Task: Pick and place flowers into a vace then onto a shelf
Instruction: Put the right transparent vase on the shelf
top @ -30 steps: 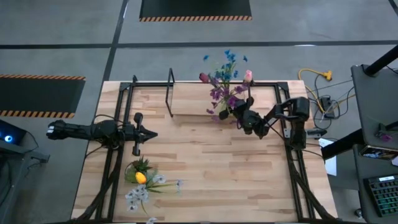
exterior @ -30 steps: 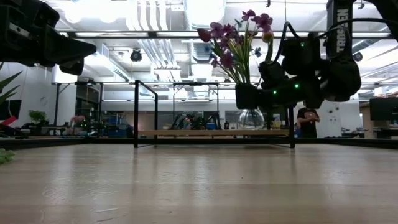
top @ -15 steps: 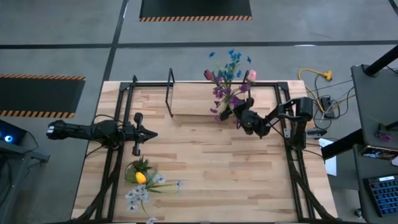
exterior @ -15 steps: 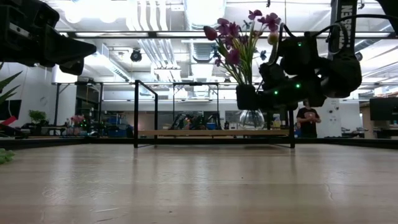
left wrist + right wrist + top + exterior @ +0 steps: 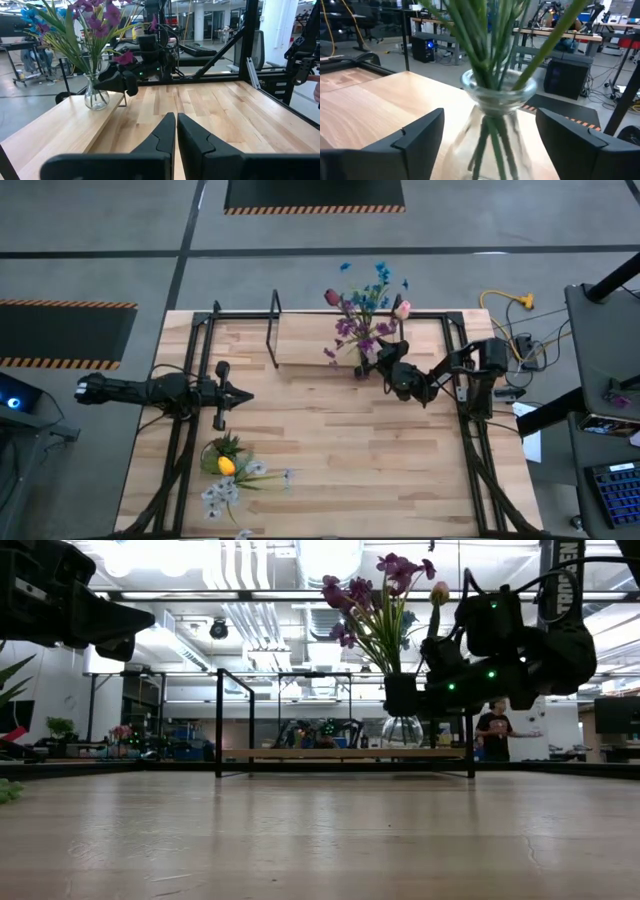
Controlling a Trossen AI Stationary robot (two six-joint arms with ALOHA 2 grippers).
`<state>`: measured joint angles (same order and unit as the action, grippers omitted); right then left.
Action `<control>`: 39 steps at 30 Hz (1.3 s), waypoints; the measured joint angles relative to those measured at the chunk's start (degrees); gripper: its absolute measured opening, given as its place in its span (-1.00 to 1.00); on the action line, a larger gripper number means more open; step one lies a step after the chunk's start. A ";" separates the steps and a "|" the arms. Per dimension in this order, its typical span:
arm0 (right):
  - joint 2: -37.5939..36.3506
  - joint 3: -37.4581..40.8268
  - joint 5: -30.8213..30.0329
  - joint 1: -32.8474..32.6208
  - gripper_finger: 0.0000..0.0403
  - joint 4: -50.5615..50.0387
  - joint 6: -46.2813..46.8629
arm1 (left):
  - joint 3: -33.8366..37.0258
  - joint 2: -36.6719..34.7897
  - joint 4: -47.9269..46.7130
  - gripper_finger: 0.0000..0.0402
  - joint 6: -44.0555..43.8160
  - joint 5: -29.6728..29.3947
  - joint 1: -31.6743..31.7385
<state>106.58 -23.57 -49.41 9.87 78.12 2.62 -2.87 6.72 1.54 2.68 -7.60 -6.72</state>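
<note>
The clear glass vase [image 5: 496,107] stands on its base at the right end of the wooden shelf [image 5: 305,345]. It holds a bunch of green-stemmed flowers [image 5: 362,315] with purple, blue and pink heads. My right gripper [image 5: 489,120] is open and level. Its fingers stand on either side of the vase's neck, apart from the glass, as the low view shows at the vase [image 5: 402,728]. My left gripper [image 5: 245,394] waits shut at the table's left, pointing toward the vase [image 5: 96,97].
A squat green plant with a yellow piece [image 5: 226,457] and several loose white flowers [image 5: 225,495] lie near the table's front left. Black loop supports [image 5: 273,330] raise the shelf at the far edge. A person [image 5: 494,730] stands in the room behind.
My right gripper has opened and let go of the vase, which stays standing on the shelf. The flower heads have swung a little.
</note>
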 joint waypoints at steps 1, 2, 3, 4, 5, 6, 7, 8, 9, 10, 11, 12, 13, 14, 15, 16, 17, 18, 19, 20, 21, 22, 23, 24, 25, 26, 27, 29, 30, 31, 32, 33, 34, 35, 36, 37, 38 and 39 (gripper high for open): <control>-0.62 0.46 -0.02 -0.01 0.53 0.00 -0.03 | 0.00 0.00 0.00 -1.00 0.00 -0.02 0.02; -1.36 1.01 -0.01 -0.10 0.55 0.00 -0.03 | 0.00 0.00 0.00 -1.00 0.00 0.00 0.00; -2.26 1.62 0.00 -0.15 0.57 -0.01 -0.03 | 0.00 0.00 0.00 -1.00 0.00 -0.02 0.01; -3.20 2.38 -0.02 -0.31 0.59 0.05 -0.01 | 0.00 0.00 -0.01 -1.00 0.00 -0.01 0.00; -4.26 3.14 0.01 -0.53 0.60 0.08 0.10 | 0.00 0.00 -0.05 -1.00 0.00 -0.02 0.01; -5.36 3.98 0.27 -0.81 0.62 0.04 0.14 | 0.00 0.00 -0.08 -1.00 0.00 -0.01 0.01; -6.38 4.74 0.31 -1.21 0.63 0.03 0.14 | 0.00 0.00 -0.09 -1.00 0.00 -0.01 0.00; -7.44 5.46 0.35 -1.58 0.64 0.03 0.13 | 0.00 0.00 -0.09 -1.00 0.00 -0.01 0.00; -8.47 6.14 0.44 -1.95 0.65 0.04 0.08 | 0.00 0.00 -0.09 -1.00 0.00 0.00 0.00; -9.41 6.73 0.58 -2.33 0.65 0.02 -0.31 | 0.00 0.00 -0.09 -1.00 0.00 -0.02 0.02; -10.34 7.34 0.78 -2.70 0.65 -0.06 -0.76 | 0.00 0.00 -0.09 -1.00 0.00 -0.02 0.00; -11.20 7.93 1.05 -3.01 0.66 -0.29 -1.63 | 0.00 0.00 -0.09 -1.00 0.00 -0.02 0.00; -12.06 8.37 1.40 -3.33 0.66 -0.38 -2.32 | 0.00 0.00 -0.09 -1.00 0.00 -0.01 0.00; -13.01 8.70 1.98 -3.59 0.65 -0.32 -2.98 | 0.00 0.00 -0.09 -1.00 0.00 0.00 0.01; -13.88 9.05 2.84 -3.66 0.65 -0.16 -3.71 | 0.00 0.00 -0.09 -1.00 0.00 -0.01 0.01; -14.77 9.33 3.22 -3.67 0.64 -0.47 -4.36 | 0.00 0.00 -0.09 -1.00 0.00 -0.02 0.00; -15.63 9.56 3.41 -3.67 0.64 -1.47 -4.36 | 0.00 0.00 -0.09 -1.00 0.00 0.00 0.01; -16.36 9.71 3.40 -3.65 0.64 -2.30 -4.34 | 0.00 0.00 -0.09 -1.00 0.00 -0.02 0.00; -17.03 9.82 3.41 -3.63 0.64 -3.33 -4.17 | 0.00 0.00 -0.09 -1.00 0.00 -0.01 0.01; -17.49 9.85 3.38 -3.63 0.64 -4.28 -3.76 | 0.00 0.00 -0.09 -1.00 0.00 -0.02 0.00; -17.84 9.85 3.39 -3.63 0.65 -5.23 -3.07 | 0.00 0.00 -0.09 -1.00 0.00 0.00 0.00; -18.04 9.85 3.39 -3.65 0.65 -6.37 -2.29 | 0.00 0.00 -0.09 -1.00 0.00 -0.02 0.00; -18.07 9.76 3.37 -3.65 0.66 -7.58 -1.60 | 0.00 0.00 -0.09 -1.00 0.00 -0.02 0.01; -17.95 9.64 3.32 -3.64 0.67 -8.76 -0.88 | 0.00 0.00 -0.09 -1.00 0.00 -0.01 0.00; -17.68 9.45 3.29 -3.63 0.67 -9.50 -0.34 | 0.00 0.00 -0.09 -1.00 0.00 -0.01 0.01; -17.33 9.23 3.28 -3.63 0.68 -10.18 0.20 | 0.00 0.00 -0.09 -1.00 0.00 -0.02 0.01; -16.99 8.99 3.27 -3.63 0.69 -10.71 0.54 | 0.00 0.00 -0.09 -1.00 0.00 -0.01 0.00; -16.37 8.57 3.33 -3.64 0.70 -11.89 1.28 | 0.00 0.00 -0.09 -1.00 0.00 0.00 0.00; -16.08 8.32 3.41 -3.65 0.71 -12.22 1.50 | 0.00 0.00 -0.09 -1.00 0.00 -0.02 0.00; -15.79 8.12 3.42 -3.67 0.71 -12.63 1.53 | 0.00 0.00 -0.09 -1.00 0.00 -0.02 0.02; -15.71 8.08 3.42 -3.81 0.71 -13.30 1.61 | 0.00 0.00 -0.09 -1.00 0.00 0.00 0.00; -15.69 8.10 3.44 -3.94 0.71 -13.93 1.72 | 0.00 0.00 -0.09 -1.00 0.00 -0.01 0.00; -15.71 8.14 3.59 -4.14 0.71 -14.10 1.76 | -0.01 0.00 -0.09 -1.00 0.00 -0.01 0.00; -15.84 8.28 3.63 -4.38 0.71 -14.18 1.75 | 0.00 0.00 -0.09 -1.00 0.00 -0.01 0.00; -15.94 8.59 3.67 -4.58 0.71 -14.18 1.74 | 0.00 0.00 -0.09 -1.00 0.00 -0.02 0.00; -15.99 8.81 3.69 -4.81 0.71 -14.31 2.02 | 0.00 0.00 -0.09 -1.00 0.00 0.00 0.00; -16.02 8.98 3.66 -5.09 0.71 -14.33 2.70 | 0.00 0.00 -0.09 -1.00 0.00 0.00 0.00; -16.06 9.10 3.67 -5.35 0.71 -14.34 3.60 | 0.00 0.00 -0.09 -1.00 0.00 -0.01 0.00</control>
<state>90.52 -14.47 -45.74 4.52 63.78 6.23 -2.87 6.72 1.45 2.68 -7.61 -6.72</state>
